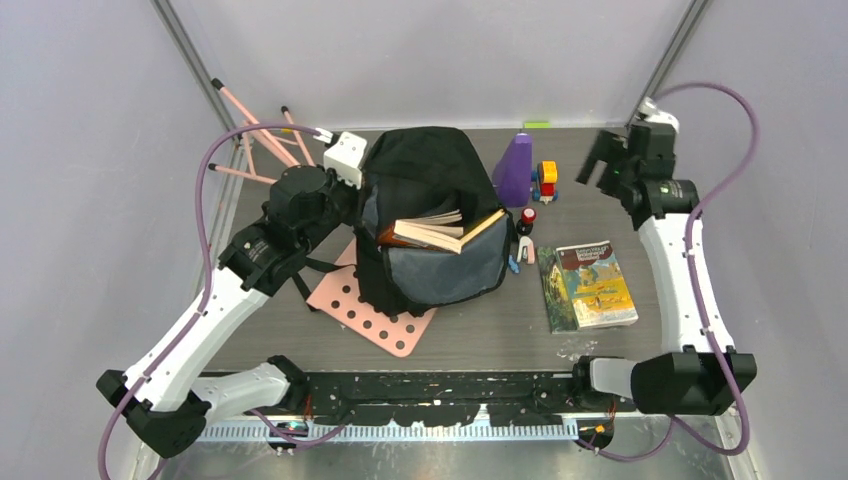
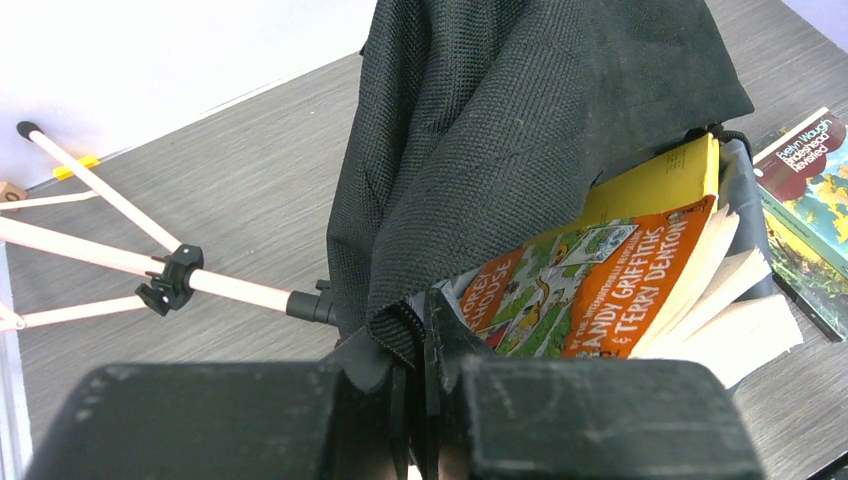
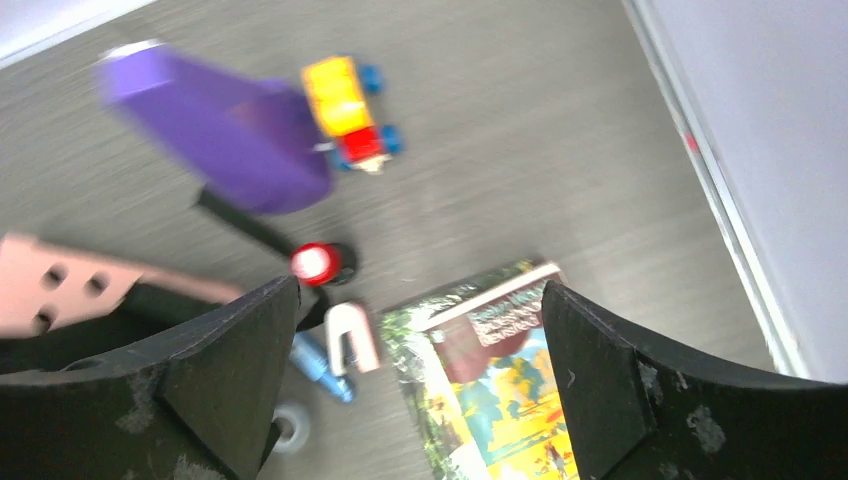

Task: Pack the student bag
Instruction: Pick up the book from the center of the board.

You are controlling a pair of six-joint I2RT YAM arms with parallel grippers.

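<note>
The student bag (image 1: 420, 165) stands upright in the middle of the table, black with a grey lining, its mouth open toward the front. An orange paperback (image 1: 445, 232) lies half inside the mouth, pages fanned out. My left gripper (image 2: 420, 340) is shut on the bag's fabric rim (image 2: 400, 325) at the bag's left side, next to the orange book (image 2: 590, 280). My right gripper (image 1: 600, 160) hangs open and empty in the air at the back right. Below its jaws, two stacked books (image 3: 500, 390) lie on the table (image 1: 590, 285).
A purple cone (image 1: 514, 170) and a toy car (image 1: 546, 180) stand right of the bag. A red-capped item (image 1: 527, 216), a white U-shaped piece (image 3: 350, 335) and a blue pen-like piece (image 3: 320, 365) lie nearby. A pink perforated board (image 1: 375, 310) lies under the bag; a pink tripod (image 1: 265, 140) is back left.
</note>
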